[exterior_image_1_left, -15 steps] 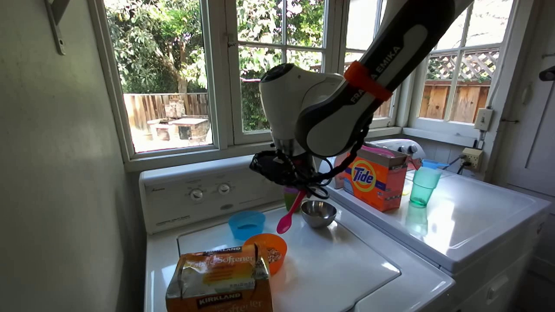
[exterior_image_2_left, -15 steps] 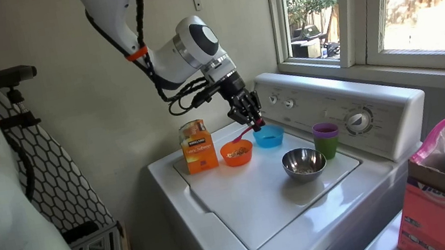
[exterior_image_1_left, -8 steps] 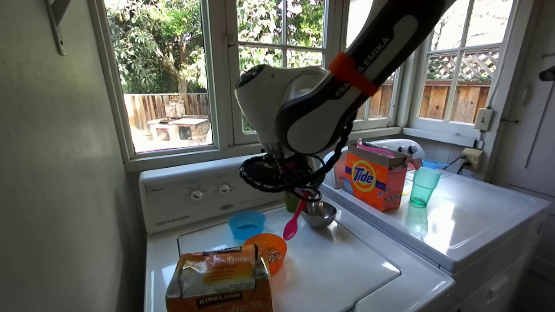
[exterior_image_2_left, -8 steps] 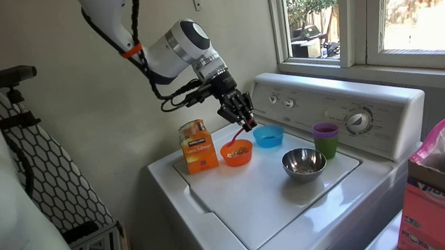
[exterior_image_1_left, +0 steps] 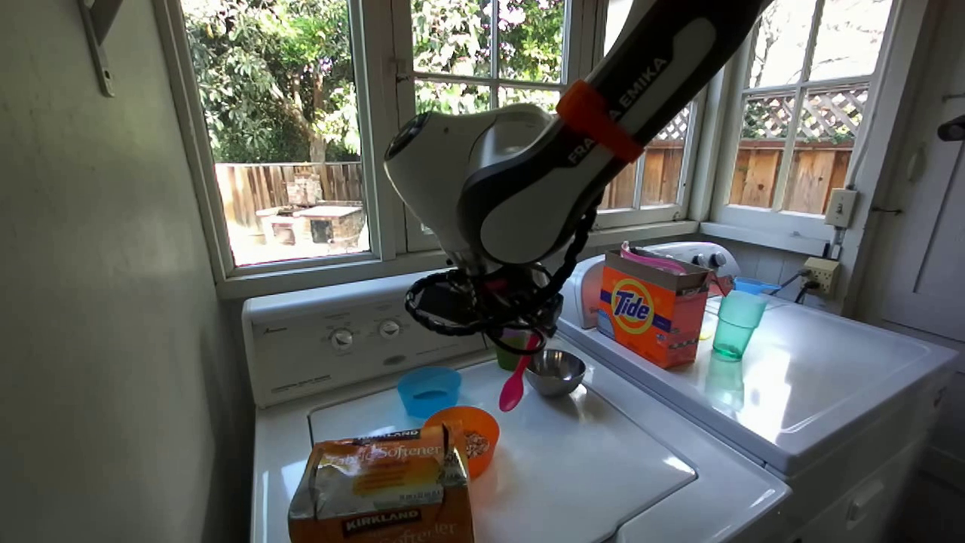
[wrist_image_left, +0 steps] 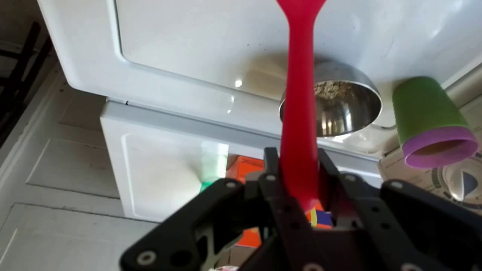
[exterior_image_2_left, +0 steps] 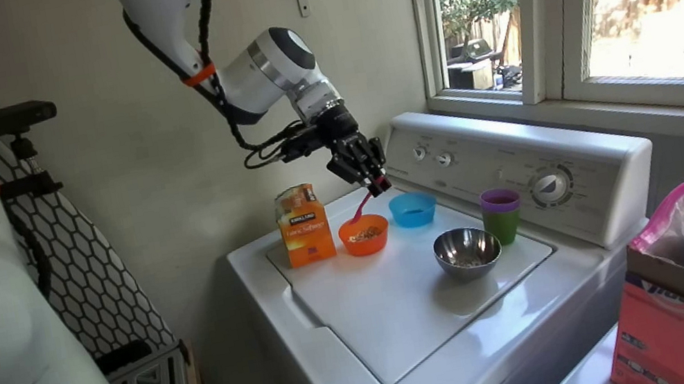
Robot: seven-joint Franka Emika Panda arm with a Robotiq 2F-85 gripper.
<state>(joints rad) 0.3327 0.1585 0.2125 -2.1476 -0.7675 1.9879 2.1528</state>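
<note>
While the robot's claw (wrist_image_left: pixel 298 167) pinches a pink spoon (exterior_image_1_left: pixel 512 391) by the handle, the spoon slants down and away from that grip, its scoop end hanging in the air over the white washer (exterior_image_2_left: pixel 396 302), apart from the orange bowl (exterior_image_2_left: pixel 367 249).

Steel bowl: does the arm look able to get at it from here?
Probably yes with the pink spoon: the steel bowl faces up uncovered, the green cup beside it. Grasping the bowl looks unlikely while the spoon fills the fingers.
</note>
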